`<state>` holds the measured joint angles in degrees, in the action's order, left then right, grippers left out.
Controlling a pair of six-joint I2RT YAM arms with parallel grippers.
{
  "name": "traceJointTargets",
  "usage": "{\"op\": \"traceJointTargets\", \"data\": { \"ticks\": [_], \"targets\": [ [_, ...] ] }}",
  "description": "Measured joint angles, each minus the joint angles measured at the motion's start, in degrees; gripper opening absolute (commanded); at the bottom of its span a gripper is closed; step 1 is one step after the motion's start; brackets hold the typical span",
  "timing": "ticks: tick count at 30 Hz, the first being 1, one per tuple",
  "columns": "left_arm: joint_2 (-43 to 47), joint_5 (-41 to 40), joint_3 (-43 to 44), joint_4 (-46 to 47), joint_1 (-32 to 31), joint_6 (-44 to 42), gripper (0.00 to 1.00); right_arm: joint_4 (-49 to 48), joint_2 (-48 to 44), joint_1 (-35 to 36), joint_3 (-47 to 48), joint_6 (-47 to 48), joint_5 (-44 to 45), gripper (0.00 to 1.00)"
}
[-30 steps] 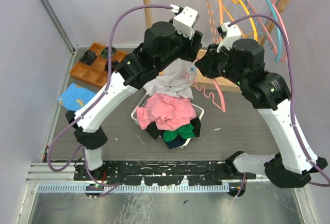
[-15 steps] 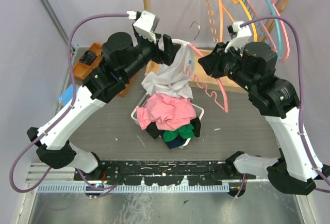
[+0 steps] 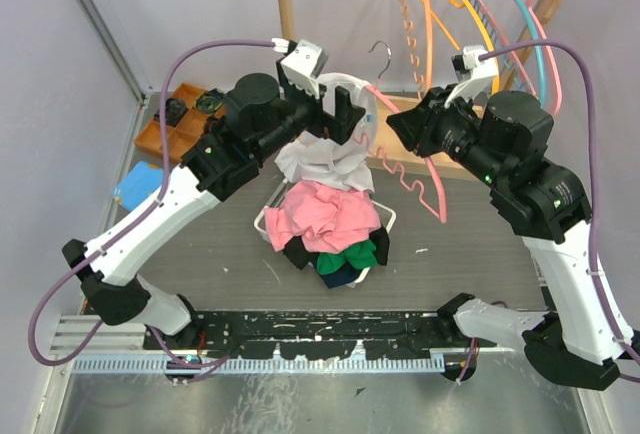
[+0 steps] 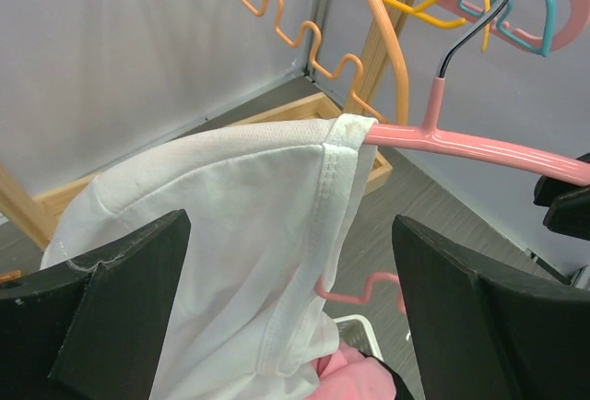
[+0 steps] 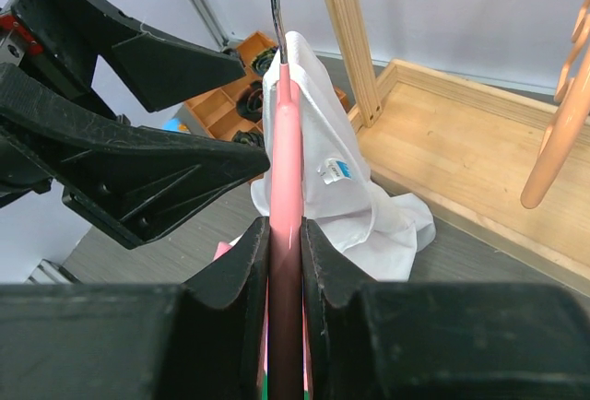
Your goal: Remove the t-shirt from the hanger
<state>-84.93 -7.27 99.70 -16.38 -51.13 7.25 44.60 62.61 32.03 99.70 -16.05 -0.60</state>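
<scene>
Left gripper [image 3: 345, 112] spread wide, empty, straddling white t-shirt [image 4: 230, 206] draped over pink hanger [image 5: 286, 142] pinched in right gripper [image 5: 285, 262], jaws narrow.

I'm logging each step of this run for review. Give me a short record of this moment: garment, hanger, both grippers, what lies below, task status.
garment: white t-shirt, draped over one arm end of the hanger
hanger: pink plastic hanger, held up above the basket
right gripper: shut on the hanger's arm
left gripper: open, fingers either side of the shirt, not clamping it
below: white wire basket holding a crumpled pink garment
task status: shirt not yet off
</scene>
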Motion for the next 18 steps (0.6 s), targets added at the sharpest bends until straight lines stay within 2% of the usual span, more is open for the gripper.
{"op": "traceJointTargets", "data": {
  "ticks": [1, 2, 4, 8, 15, 17, 18],
  "targets": [
    [-0.07, 0.02, 0.00, 0.13, 0.00, 0.13, 0.99, -0.02, 0.00, 0.00, -0.02, -0.02, -0.11, 0.01],
    [-0.11, 0.02, 0.00, 0.31, 0.00, 0.28, 0.95, -0.04, 0.00, 0.00, -0.02, -0.11, -0.20, 0.01],
    [-0.39, -0.09, 0.00, 0.61, 0.02, 0.50, 0.81, -0.15, 0.00, 0.00, -0.07, -0.17, -0.39, 0.01],
    [-1.46, -0.57, 0.00, 1.16, 0.17, 0.79, 0.62, -0.42, -0.02, 0.00, -0.07, -0.20, -0.59, 0.01],
    [-3.67, -2.08, 0.00, 1.68, 0.92, 0.33, 0.10, -0.39, -0.61, 0.00, -0.39, -0.20, -0.59, 0.01],
    [-3.87, -2.97, 0.00, 1.81, 1.07, 0.09, 0.01, -0.39, -0.81, 0.00, -0.42, -0.20, -0.59, 0.01],
    [-3.87, -3.58, 0.00, 1.84, 1.14, -0.24, 0.00, -0.39, -0.96, 0.00, -0.48, -0.20, -0.59, 0.01]
  ]
}}
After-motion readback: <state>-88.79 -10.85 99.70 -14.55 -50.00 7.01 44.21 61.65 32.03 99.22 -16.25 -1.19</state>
